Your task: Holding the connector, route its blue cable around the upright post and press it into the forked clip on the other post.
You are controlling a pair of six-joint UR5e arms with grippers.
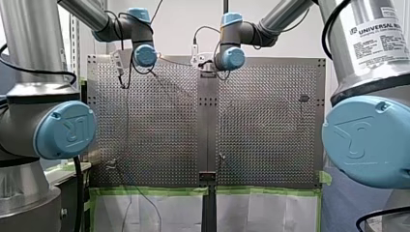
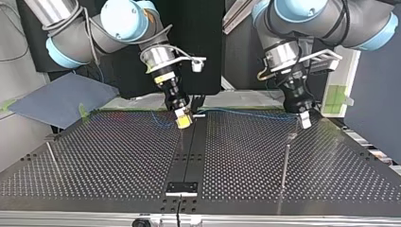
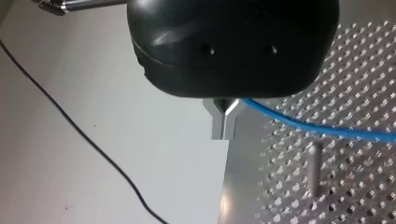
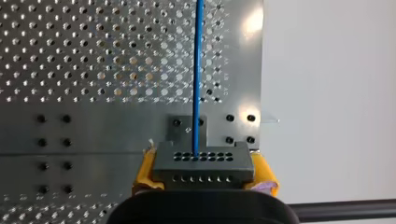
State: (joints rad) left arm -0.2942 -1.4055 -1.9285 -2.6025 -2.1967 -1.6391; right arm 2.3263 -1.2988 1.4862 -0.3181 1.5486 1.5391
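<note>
Yellow pads [image 4: 145,170] of my right gripper [image 2: 183,118] clamp the dark grey connector [image 4: 201,165] from both sides. The grip is narrow, closed right onto the connector's body. In the top view the connector hangs just above the far end of the dark centre strip [image 2: 190,151] that splits the perforated table [image 2: 118,156]. The blue cable [image 4: 198,70] leaves the connector's row of holes and runs straight ahead over the plate.

In the top view the cable stretches low from the strip to its right, as far as my left gripper [image 2: 304,120]. Its metal fingers [image 3: 217,126] are pressed together, and the cable comes out from between them near their root — pinched there, as far as the left wrist view shows.

An upright post [image 2: 285,163] stands to the strip's right, nearer the camera than the left gripper. A small piece sits at its top, but I cannot make out its shape. In the left wrist view this post rises just beside the cable — whether they touch, I cannot tell. A thin post [image 2: 51,153] stands well to the strip's left, near the table's edge.
</note>
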